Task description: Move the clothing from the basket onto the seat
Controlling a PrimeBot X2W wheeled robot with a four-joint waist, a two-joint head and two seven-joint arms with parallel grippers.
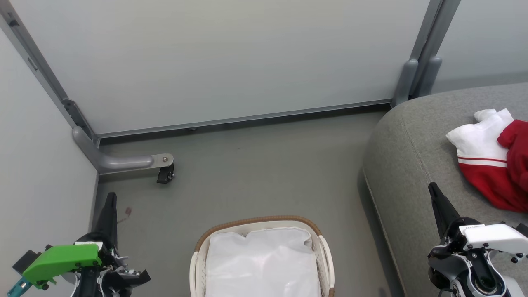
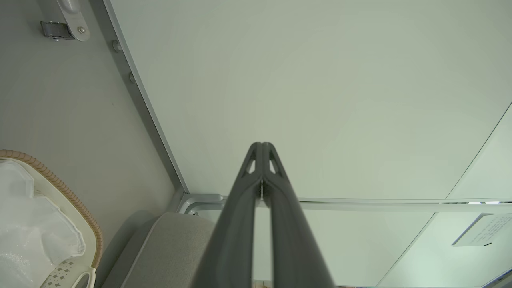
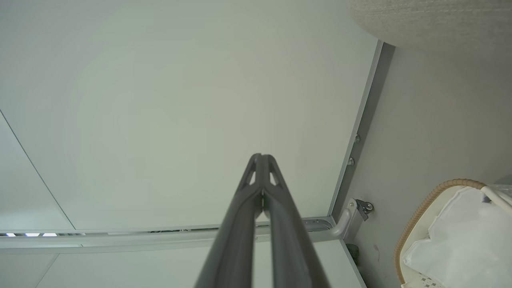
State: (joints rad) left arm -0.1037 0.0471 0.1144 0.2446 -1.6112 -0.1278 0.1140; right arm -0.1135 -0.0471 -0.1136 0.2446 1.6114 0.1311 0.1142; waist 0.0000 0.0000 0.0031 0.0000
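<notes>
Clothing (image 1: 491, 177) lies on the seat (image 1: 412, 165); left gripper (image 1: 110, 197) and right gripper (image 1: 432, 188) flank the basket (image 1: 258, 220), both closed and empty

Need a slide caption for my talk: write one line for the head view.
Red-and-white clothing lies on the grey seat; basket shows white liner; left gripper and right gripper are shut.

We see an oval white plastic basket (image 1: 260, 220) on the grey floor (image 1: 255, 165), red-and-white soft clothing (image 1: 491, 177) on the grey fabric seat (image 1: 412, 156).
</notes>
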